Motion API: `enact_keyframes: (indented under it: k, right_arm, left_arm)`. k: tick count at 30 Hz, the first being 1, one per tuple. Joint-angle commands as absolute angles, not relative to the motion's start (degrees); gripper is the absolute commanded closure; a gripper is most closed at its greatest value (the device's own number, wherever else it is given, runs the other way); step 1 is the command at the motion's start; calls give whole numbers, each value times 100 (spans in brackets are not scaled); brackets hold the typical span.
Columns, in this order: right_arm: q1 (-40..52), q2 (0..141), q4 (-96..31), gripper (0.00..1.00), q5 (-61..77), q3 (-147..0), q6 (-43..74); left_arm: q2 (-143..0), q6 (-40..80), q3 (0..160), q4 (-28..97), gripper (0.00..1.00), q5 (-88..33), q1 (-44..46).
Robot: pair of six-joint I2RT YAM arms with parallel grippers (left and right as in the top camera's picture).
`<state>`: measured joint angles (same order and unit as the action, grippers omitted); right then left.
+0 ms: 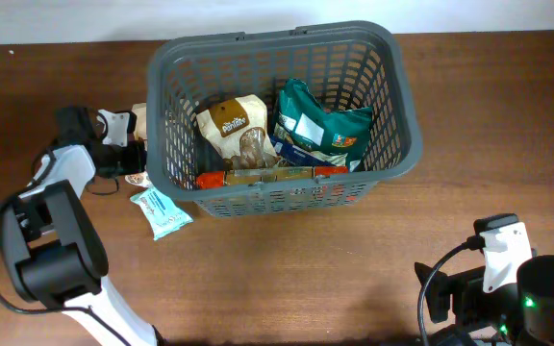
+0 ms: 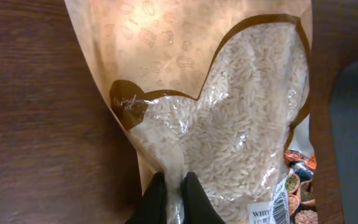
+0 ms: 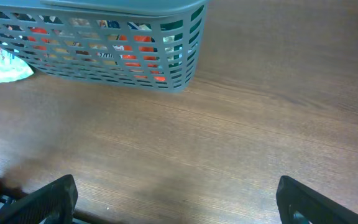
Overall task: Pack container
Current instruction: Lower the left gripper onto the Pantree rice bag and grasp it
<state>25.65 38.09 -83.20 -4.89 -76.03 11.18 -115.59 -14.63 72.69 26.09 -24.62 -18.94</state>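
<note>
The dark grey slotted basket [image 1: 404, 106] stands at the back middle of the wooden table and also shows in the right wrist view [image 3: 185, 68]. It holds a brown snack bag [image 1: 234, 123], a teal bag [image 1: 317, 125] and a red-orange packet [image 1: 267, 177]. My left gripper [image 2: 174, 199] is shut on the edge of a clear-windowed bag of white rice [image 2: 229, 124]. In the overhead view that gripper [image 1: 131, 156] sits just outside the basket's left wall. My right gripper [image 3: 182, 202] is open and empty, high over the table at the front right.
A light blue packet [image 1: 162, 212] lies on the table by the basket's front left corner and shows in the right wrist view [image 3: 11, 65]. The left arm's base [image 1: 51, 240] fills the front left. A blurred dark grey shape [image 2: 353, 137] lies right of the rice bag.
</note>
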Motion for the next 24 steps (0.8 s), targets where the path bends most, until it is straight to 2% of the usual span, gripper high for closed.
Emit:
enact_keyframes:
  k: [1, 6, 19, 20, 21, 22, 23, 24]
  right_arm:
    - [2585, 3795, -8320, 1, -475, -7577, 1146]
    - [2585, 3798, -8320, 1, -473, -7577, 1146]
    - [2585, 3795, -8320, 1, -475, -7577, 1146]
    - [2585, 3795, -8320, 1, -475, -7577, 1146]
    - [2585, 3798, -8320, 1, -475, -7577, 1146]
    - [2585, 3798, -8320, 1, -475, -7577, 1146]
    - [2585, 3795, -8320, 1, -473, -7577, 1146]
    - [2585, 3795, -8320, 1, -473, -7577, 1146]
  left_arm:
    - [-10978, -1350, 7411, 2620, 98, -2123, -2034]
    - [-10700, -1352, 7411, 2663, 98, -1608, -2047]
    - [-10700, -1352, 7411, 2764, 98, -1601, -2078]
    - [-10700, -1350, 7408, 2775, 93, -1588, -2080]
    - [-10702, -1345, 7408, 2801, 65, -1511, -2082]
    - [-10702, -1328, 7408, 2853, 44, -1426, -2086]
    - [-10702, -1328, 7406, 2899, 2, -1385, -2099]
    - [-10702, -1328, 7402, 2923, 1, -1387, -2128]
